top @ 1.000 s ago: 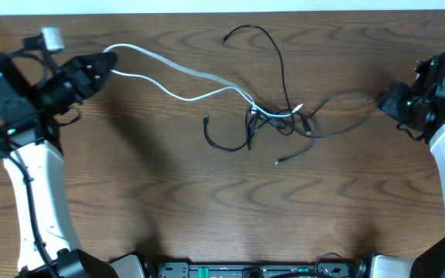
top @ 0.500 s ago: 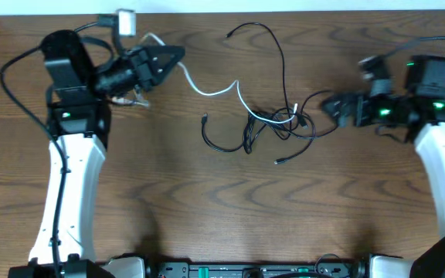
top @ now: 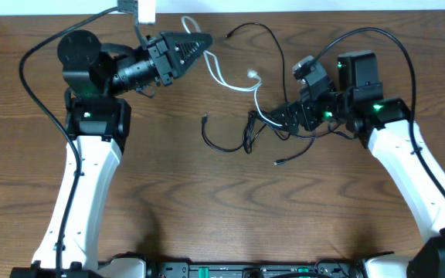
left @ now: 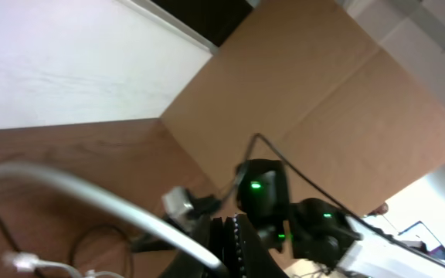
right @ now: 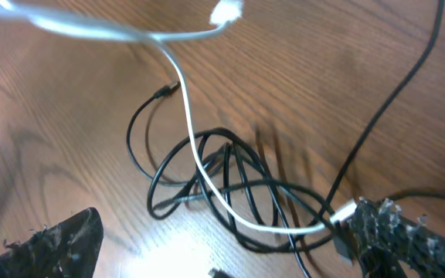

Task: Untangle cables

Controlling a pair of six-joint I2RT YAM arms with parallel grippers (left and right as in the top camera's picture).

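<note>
My left gripper (top: 199, 44) is raised at the back left of the table and is shut on a white cable (top: 226, 83). That white cable (left: 91, 193) sags from the closed fingers, loops past its loose white plug (top: 252, 75) and runs down into a knot of thin black cables (top: 249, 131) mid-table. My right gripper (top: 284, 117) hovers at the knot's right side, open. In the right wrist view its fingers (right: 60, 239) stand wide on either side of the black loops (right: 222, 177). The white cable (right: 199, 162) crosses through them, and its second plug lies by the right finger.
One black cable arcs up toward the table's far edge (top: 273, 46), and a small plug end (top: 279, 162) lies in front of the knot. A cardboard box (left: 323, 100) stands beyond the table. The wooden table (top: 207, 216) stretches toward me.
My left gripper has swung right with the white cable, which has gone from taut to slack and looped. My right arm has moved left onto the knot, and its jaws have opened.
</note>
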